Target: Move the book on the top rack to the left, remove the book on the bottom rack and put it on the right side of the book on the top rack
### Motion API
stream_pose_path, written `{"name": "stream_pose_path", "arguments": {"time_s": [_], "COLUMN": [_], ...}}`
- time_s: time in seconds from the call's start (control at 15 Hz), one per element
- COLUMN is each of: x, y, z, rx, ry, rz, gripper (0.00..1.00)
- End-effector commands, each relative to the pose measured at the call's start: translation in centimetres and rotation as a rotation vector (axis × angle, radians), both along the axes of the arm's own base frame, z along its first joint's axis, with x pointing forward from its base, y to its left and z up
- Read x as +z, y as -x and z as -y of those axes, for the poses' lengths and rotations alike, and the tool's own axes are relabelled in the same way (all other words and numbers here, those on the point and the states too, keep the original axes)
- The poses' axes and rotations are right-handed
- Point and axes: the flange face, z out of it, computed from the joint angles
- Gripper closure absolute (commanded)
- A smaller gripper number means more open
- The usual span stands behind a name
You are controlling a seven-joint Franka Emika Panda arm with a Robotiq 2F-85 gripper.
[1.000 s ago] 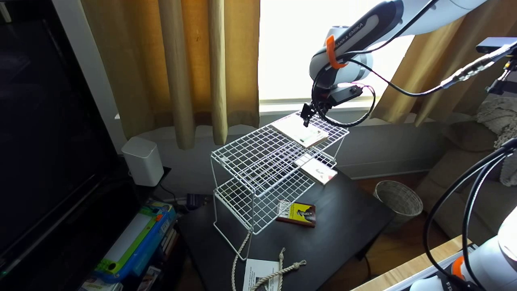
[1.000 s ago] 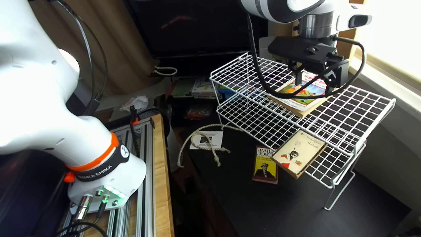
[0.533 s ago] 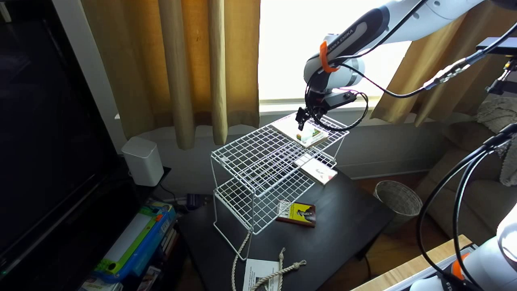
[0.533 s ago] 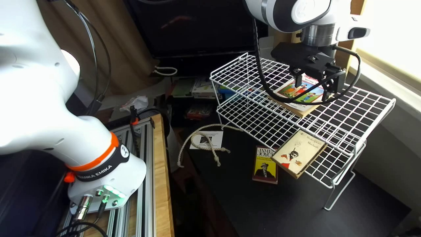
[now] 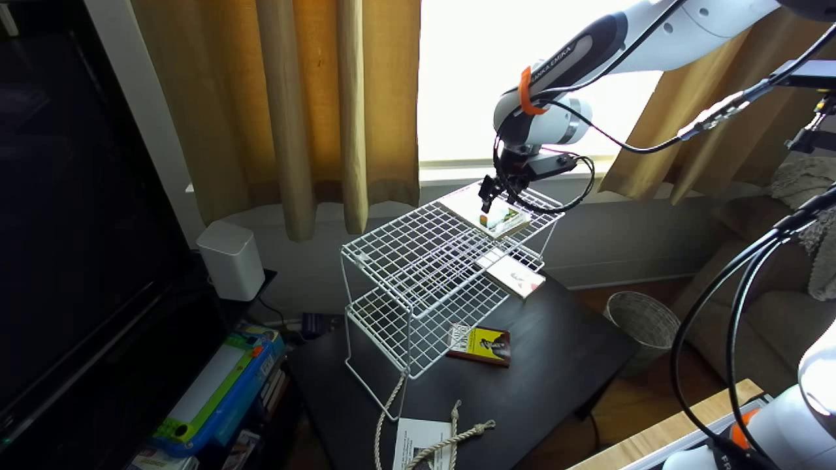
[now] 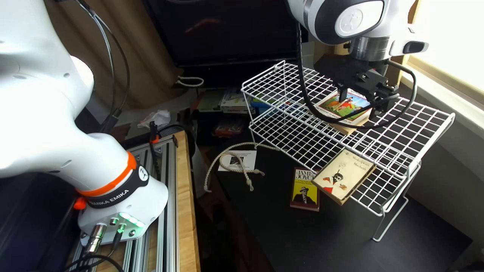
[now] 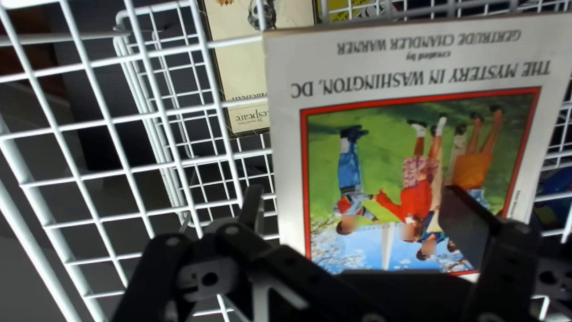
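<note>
The book on the top rack (image 7: 286, 134) has a white cover with a bright picture and lies flat on the white wire top rack (image 6: 431, 142). Above it hangs my open gripper (image 7: 353, 192), also visible in both exterior views, holding nothing. In the wrist view the left finger (image 7: 253, 208) is past the book's edge over the grid, while the right finger (image 7: 467, 223) covers part of the picture. The cream book on the bottom rack (image 6: 343, 175) rests partly on the bottom rack (image 6: 283, 139) and juts out past its front edge; its back end is beneath the top tier.
A yellow-and-maroon book (image 6: 304, 181) lies on the black table (image 6: 340, 238) in front of the stand. A rope (image 5: 450, 442) and a white card (image 5: 411, 434) are near the stand's end. The windowsill (image 6: 453, 88) runs behind. A black cable loops below the gripper.
My gripper has come down closer to the top-rack book and shifted a little, staying open. Both books and the stand are where they were.
</note>
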Motion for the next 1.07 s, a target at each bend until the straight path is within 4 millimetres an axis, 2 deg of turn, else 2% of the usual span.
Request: {"name": "stream_pose_path", "arguments": {"time_s": [0.0,0.33,0.67,1.0], "x": [-0.7,-1.2,-1.7,-1.2], "y": [-0.3,-0.7,-1.2,-0.8], "z": [0.1,-0.8,-3.0,-4.9], "rx": [0.024,0.076,0.18,0.216], "ry": [-0.05,-0.08,-0.096,-0.111], "rz": [0.019,0.023,-0.001,-0.086], "gripper": [0.0,0.0,0.0,0.0]}}
